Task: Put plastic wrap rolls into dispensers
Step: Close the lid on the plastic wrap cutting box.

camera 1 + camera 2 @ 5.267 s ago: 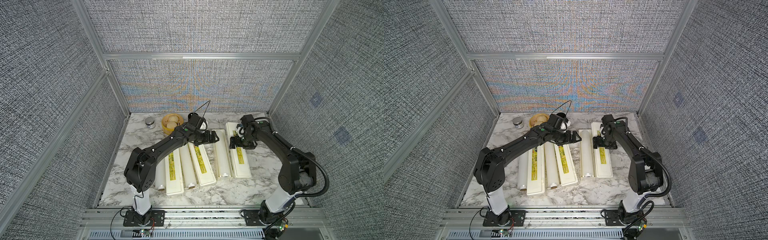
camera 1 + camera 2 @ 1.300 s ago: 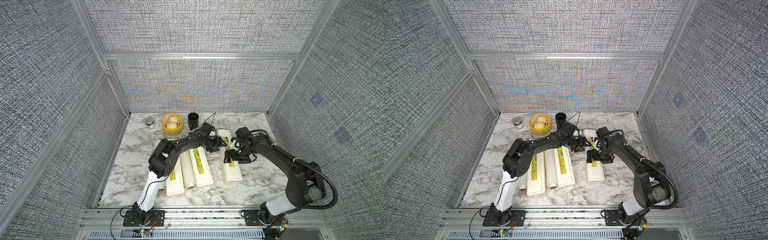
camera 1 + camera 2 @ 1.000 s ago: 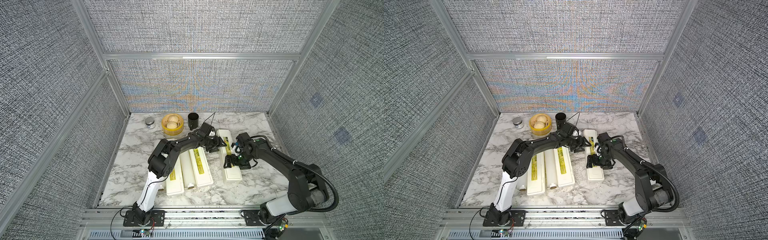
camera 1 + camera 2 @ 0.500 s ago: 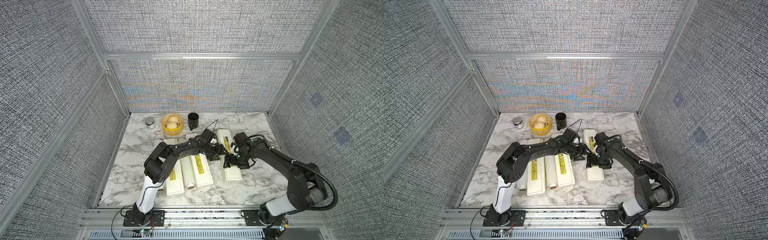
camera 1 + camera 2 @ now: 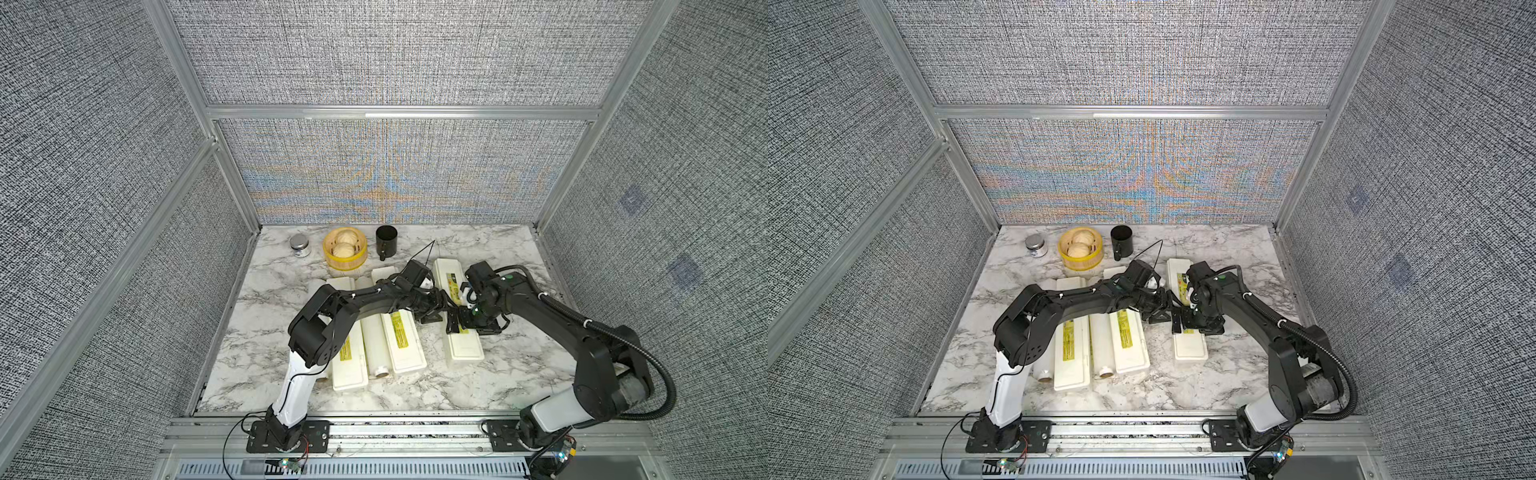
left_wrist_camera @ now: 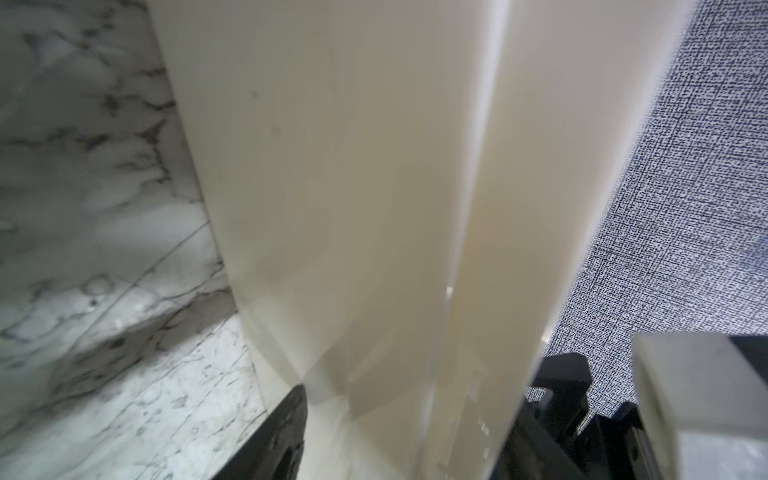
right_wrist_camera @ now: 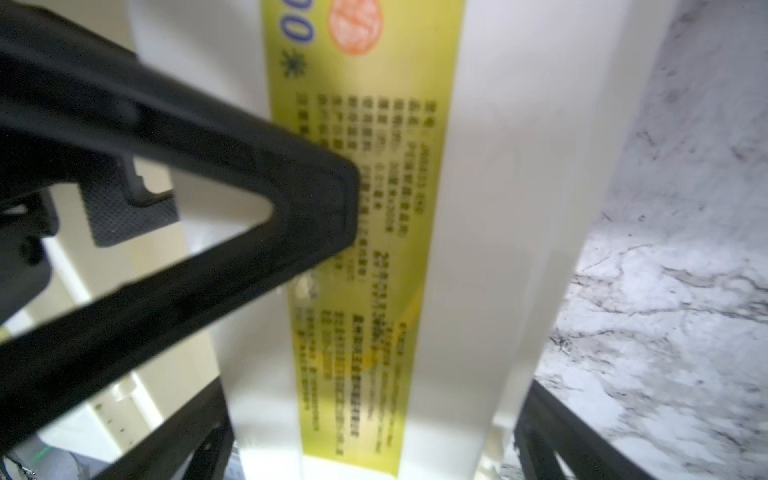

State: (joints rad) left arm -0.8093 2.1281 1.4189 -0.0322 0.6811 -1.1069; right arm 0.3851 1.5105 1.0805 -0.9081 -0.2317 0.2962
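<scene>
Seen from my remote station, the back of the marble counter (image 5: 257, 332) carries, from left to right, a small lidded tin (image 5: 299, 245), a yellow steamer basket (image 5: 345, 266) holding two buns (image 5: 344, 250), and a black cup (image 5: 386, 242). Nearer the front, a plastic wrap roll (image 5: 1044, 365) lies at the far left, mostly hidden behind the left arm (image 5: 357, 303), with its cardboard core showing at the near end. Just beside it sits the left dispenser (image 5: 351, 365), label strip up. A second roll (image 5: 376, 353) lies bare on the counter between that box and the middle dispenser (image 5: 405, 357). A strip of bare marble separates this group from the right dispenser (image 5: 463, 353), which has its lid down in both top views and is where the two arms meet. The left tool (image 5: 438, 311) is turned on its side at this box's left flank. In the right wrist view one of its fingers (image 7: 232, 178) lies across the yellow-green label (image 7: 365, 270). In the left wrist view the cream box fills the space between the jaws, and I cannot tell whether they pinch it. The right tool (image 5: 471, 326) sits astride the same box from above. Its jaws are spread wide with one finger along each long side, not clamped on it as far as I can see.
</scene>
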